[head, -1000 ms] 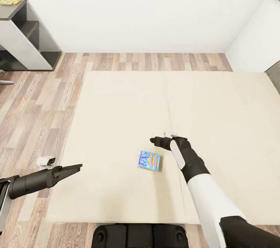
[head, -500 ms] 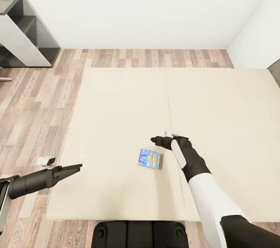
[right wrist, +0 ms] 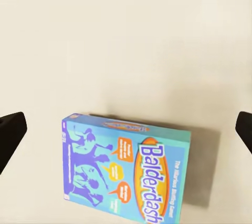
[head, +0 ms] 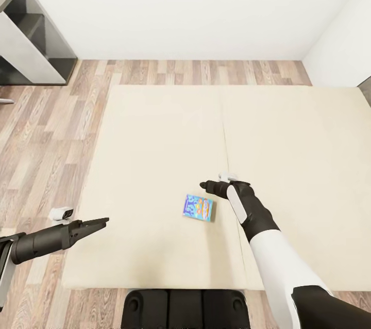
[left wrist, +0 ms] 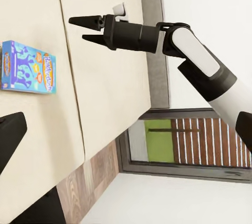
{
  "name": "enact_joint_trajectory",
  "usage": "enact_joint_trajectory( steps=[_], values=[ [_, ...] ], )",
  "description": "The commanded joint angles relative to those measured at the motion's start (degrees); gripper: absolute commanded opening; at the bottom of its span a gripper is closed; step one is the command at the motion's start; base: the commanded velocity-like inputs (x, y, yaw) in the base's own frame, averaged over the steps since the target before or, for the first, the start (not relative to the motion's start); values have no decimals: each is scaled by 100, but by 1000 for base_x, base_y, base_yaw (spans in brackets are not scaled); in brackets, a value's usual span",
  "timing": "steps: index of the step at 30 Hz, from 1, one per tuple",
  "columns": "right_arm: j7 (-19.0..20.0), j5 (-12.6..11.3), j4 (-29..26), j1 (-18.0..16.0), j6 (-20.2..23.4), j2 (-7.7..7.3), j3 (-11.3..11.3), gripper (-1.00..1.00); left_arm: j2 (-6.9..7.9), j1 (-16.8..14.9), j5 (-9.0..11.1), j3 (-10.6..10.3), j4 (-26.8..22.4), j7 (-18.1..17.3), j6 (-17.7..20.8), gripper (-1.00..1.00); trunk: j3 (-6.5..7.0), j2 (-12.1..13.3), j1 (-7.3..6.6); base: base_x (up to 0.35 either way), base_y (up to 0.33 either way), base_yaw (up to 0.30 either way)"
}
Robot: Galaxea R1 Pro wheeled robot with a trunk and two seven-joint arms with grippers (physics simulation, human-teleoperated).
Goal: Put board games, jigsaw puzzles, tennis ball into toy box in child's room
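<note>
Looking down from the head camera, I am seeing the flat blue Balderdash board game box with its cartoon print point(head: 198, 208) lying face up on the plain beige mattress of the low bed point(head: 154, 164), a little below the centre of the frame. I am holding the right gripper point(head: 205, 185) just up and to the right of it in that view, near the box but not touching it, with the black fingers pointing towards frame left. In the right wrist view the box point(right wrist: 126, 170) is sitting in the lower middle of the picture, and the two dark fingertips point(right wrist: 10, 132) are showing at the far left and right edges, so I am judging those fingers to be spread wide and empty. The box's long axis is running roughly along the line between the fingertips there, which I think is calling for a small shift towards the box before any descent. The left gripper point(head: 103, 222) is hovering at the lower left of the head frame, over the mattress edge and well apart from the box; in the left wrist view its fingers point(left wrist: 11, 132) are also standing apart with nothing between them. The right arm is plainly the nearer one for this pick.
</note>
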Motion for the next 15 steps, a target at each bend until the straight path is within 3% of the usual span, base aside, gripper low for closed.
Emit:
enact_joint_trajectory(
  steps=[1,15],
  values=[
    [-31,-37,-7,-2,23,1,3,100,2,-2,-7,1,-1,-25,61,100,-13,-9,3,0,0,0],
    [-32,-4,-3,40,-3,-10,16,100,12,-2,-5,1,1,-25,61,100,-29,-9,3,0,0,0]
  ],
)
